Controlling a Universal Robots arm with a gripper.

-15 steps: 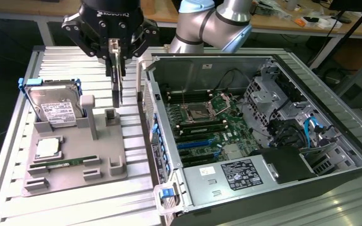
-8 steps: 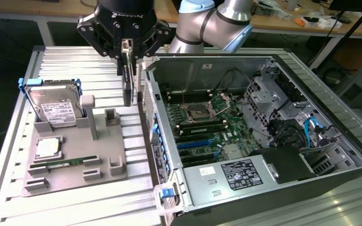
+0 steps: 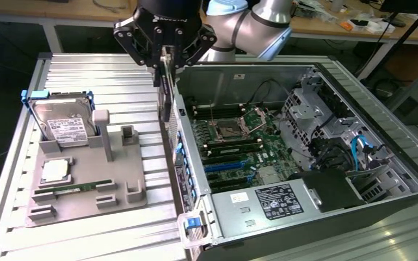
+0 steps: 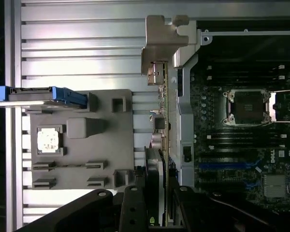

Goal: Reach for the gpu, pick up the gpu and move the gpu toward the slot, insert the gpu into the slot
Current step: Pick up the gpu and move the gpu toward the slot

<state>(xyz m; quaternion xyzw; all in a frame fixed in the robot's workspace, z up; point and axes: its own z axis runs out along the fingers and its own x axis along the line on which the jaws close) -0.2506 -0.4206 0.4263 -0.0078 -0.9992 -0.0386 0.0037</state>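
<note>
Exterior view: in the upper middle of the frame my gripper (image 3: 165,58) is clamped on the gpu (image 3: 165,95). The card hangs edge-on, just beside the wall of the open case (image 3: 189,163), on the table side. I judge it light and stiff but fragile, so I'd grip the board edges, never the components. The ribbed metal table (image 3: 100,76) and grey fixture (image 3: 115,185) lie at the exterior view's left, with workbenches (image 3: 71,11) behind.

Wrist view: the gpu (image 4: 163,145) runs out from between the fingers (image 4: 131,208). Its silvery bracket (image 4: 160,36) is farthest from them, and the motherboard (image 4: 241,145) lies beyond the wall.

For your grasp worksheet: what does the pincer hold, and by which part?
The gpu, clamped by the pincer at the end opposite its bracket.
</note>
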